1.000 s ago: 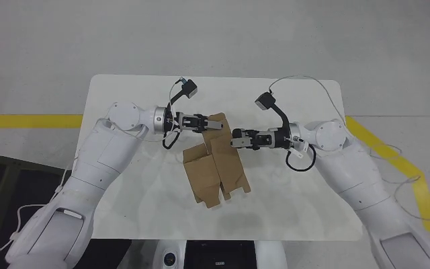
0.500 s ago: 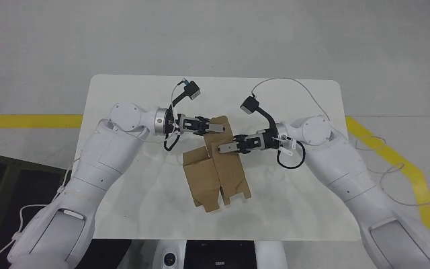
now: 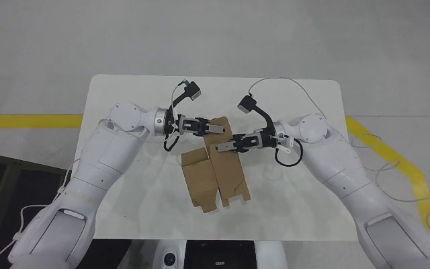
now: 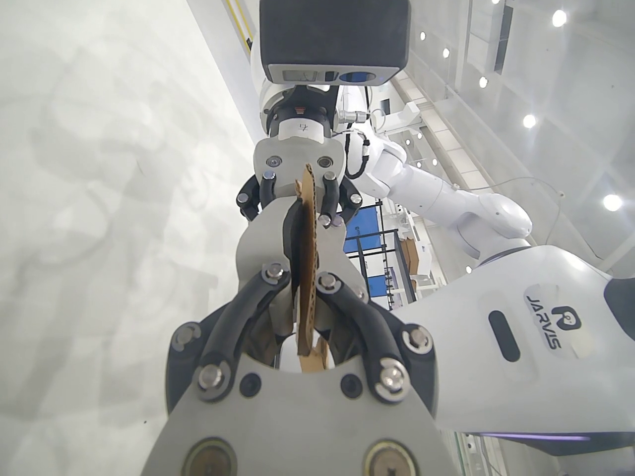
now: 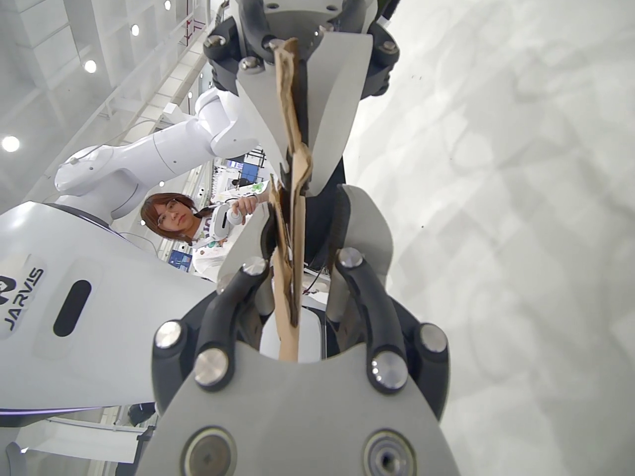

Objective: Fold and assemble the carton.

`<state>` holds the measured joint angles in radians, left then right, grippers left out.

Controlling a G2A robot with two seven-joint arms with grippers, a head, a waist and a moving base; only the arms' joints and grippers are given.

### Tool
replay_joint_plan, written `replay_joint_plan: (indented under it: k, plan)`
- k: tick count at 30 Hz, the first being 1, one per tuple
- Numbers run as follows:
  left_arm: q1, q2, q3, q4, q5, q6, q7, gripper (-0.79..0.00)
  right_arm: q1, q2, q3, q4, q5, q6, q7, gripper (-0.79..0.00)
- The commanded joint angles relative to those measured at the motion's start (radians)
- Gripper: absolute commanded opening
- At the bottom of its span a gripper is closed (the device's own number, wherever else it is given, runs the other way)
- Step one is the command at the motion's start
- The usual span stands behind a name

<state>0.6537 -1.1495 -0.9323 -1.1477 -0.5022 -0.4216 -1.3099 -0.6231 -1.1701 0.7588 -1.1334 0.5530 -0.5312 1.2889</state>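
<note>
Over the middle of the white surface [image 3: 134, 202] I see the flattened brown carton [image 3: 216, 171], with the left arm holding it at its far end, the right about to grip it, and its panels and flaps spreading back toward the robot. Coming in from the left side, the left end effector [image 3: 203, 126] is clamped on the farthest flap. On its wrist camera the corrugated cardboard runs edge-on, pinched between the two grey fingers [image 4: 258, 245]. Coming in from the right side, the right end effector [image 3: 227, 145] is closing on a panel edge just nearer the robot. Its wrist camera shows the same edge-on cardboard between its pads, not yet gripped. Both end effectors face each other tip to tip and sit close together along the same stretch of carton. I cannot tell whether the carton's near end rests on the surface or hangs just above it.
</note>
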Motion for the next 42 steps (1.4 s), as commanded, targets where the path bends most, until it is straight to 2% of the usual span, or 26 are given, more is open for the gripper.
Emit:
replay_joint_plan:
  k: [1,3,8,19,20,22,23,32,42]
  plan:
    - [0.001,0.000,-0.001,-0.001,0.001,-0.001,-0.002,-0.785,0.000,-0.002,0.000,0.001,0.002,0.002,0.002,-0.668]
    - [0.001,-0.001,-0.002,-0.002,0.002,-0.002,-0.003,-0.785,0.001,-0.003,0.001,0.002,0.002,0.003,0.003,-0.717]
    - [0.003,-0.001,-0.004,-0.003,0.004,-0.001,-0.006,-0.785,0.000,-0.006,0.001,0.001,0.005,0.006,0.005,-0.785]
    - [0.007,-0.002,-0.009,-0.006,0.011,0.000,-0.006,-0.779,-0.005,-0.009,0.007,-0.005,0.012,0.009,0.009,-0.785]
    - [0.007,-0.002,-0.010,-0.006,0.011,0.000,-0.007,-0.674,-0.006,-0.010,0.007,-0.005,0.012,0.009,0.009,-0.785]
    - [0.008,-0.003,-0.011,-0.007,0.011,-0.001,-0.007,-0.357,-0.007,-0.010,0.009,-0.004,0.012,0.009,0.009,-0.785]
    - [0.009,-0.003,-0.013,-0.007,0.007,-0.002,-0.005,0.000,-0.007,-0.010,0.009,-0.004,0.012,0.010,0.010,-0.785]
    - [0.021,0.000,-0.047,-0.021,-0.054,-0.014,-0.008,0.000,-0.020,-0.012,0.034,0.016,0.029,-0.002,-0.014,-0.785]
    - [0.050,0.015,-0.133,-0.024,-0.095,-0.048,0.045,0.000,-0.056,0.000,0.101,0.001,0.031,0.019,-0.068,-0.785]
